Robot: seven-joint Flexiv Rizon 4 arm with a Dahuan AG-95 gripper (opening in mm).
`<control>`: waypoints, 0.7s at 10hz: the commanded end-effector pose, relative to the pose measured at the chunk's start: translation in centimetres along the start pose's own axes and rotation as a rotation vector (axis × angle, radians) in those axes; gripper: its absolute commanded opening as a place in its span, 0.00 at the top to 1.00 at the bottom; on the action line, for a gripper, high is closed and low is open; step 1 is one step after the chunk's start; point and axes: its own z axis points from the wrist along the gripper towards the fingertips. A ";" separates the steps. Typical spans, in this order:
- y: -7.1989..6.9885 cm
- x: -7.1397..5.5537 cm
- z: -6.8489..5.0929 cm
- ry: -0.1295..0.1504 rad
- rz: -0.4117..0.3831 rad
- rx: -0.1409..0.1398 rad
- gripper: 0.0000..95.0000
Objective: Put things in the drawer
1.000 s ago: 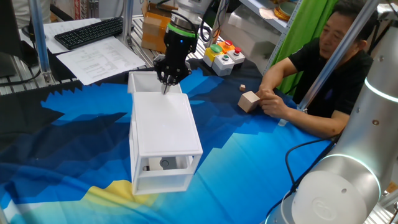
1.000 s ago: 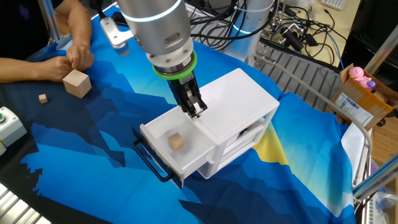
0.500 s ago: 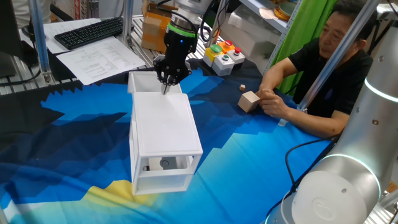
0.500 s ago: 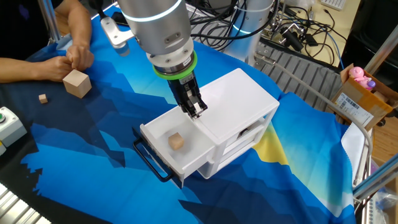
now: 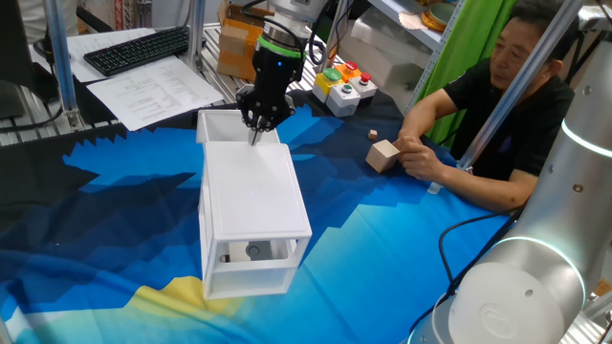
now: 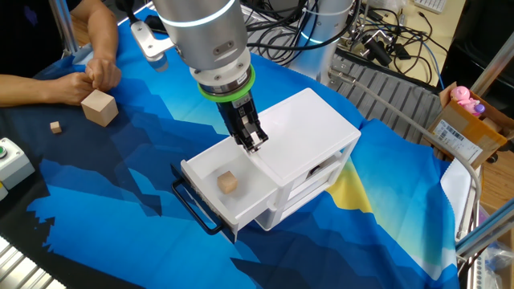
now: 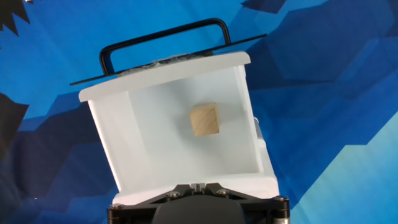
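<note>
A small wooden cube (image 7: 204,120) is seen lying on the floor of the drawer (image 6: 201,170), roughly in its middle and clear of the walls. The drawer is pulled out from the upper slot of the white cabinet (image 6: 309,128), with its black handle (image 6: 189,207) at the front. The claw (image 6: 250,143) is held above the rear part of the open drawer, close to the cabinet's front edge, and nothing is seen gripped in it. Its fingertips appear drawn close together in the fixed views, but whether they are fully closed cannot be told; in the hand view they are also shown close together.

The placing of this cube is judged to be done. A second small cube (image 6: 55,127) is seen on the blue surface (image 6: 120,172), well apart from the cabinet, near the larger wooden block (image 6: 99,107) that is touched by a person's hand (image 6: 100,75).

If more items are meant to go in, the next move is judged to call for the claw to be lifted clear of the drawer walls and carried across to that remaining cube, with care taken around the person's hand. Otherwise, the drawer is to be pushed shut, for which the front panel or handle would have to be met squarely so that the cabinet is not shoved along the cloth.
</note>
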 end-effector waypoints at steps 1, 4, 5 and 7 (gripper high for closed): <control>-0.2 -0.6 0.2 -0.016 -0.143 -0.037 1.00; 0.5 1.9 0.8 -0.018 -0.098 -0.036 1.00; 0.9 2.9 1.0 -0.016 -0.090 -0.037 1.00; 1.0 3.6 1.1 -0.013 -0.078 -0.043 1.00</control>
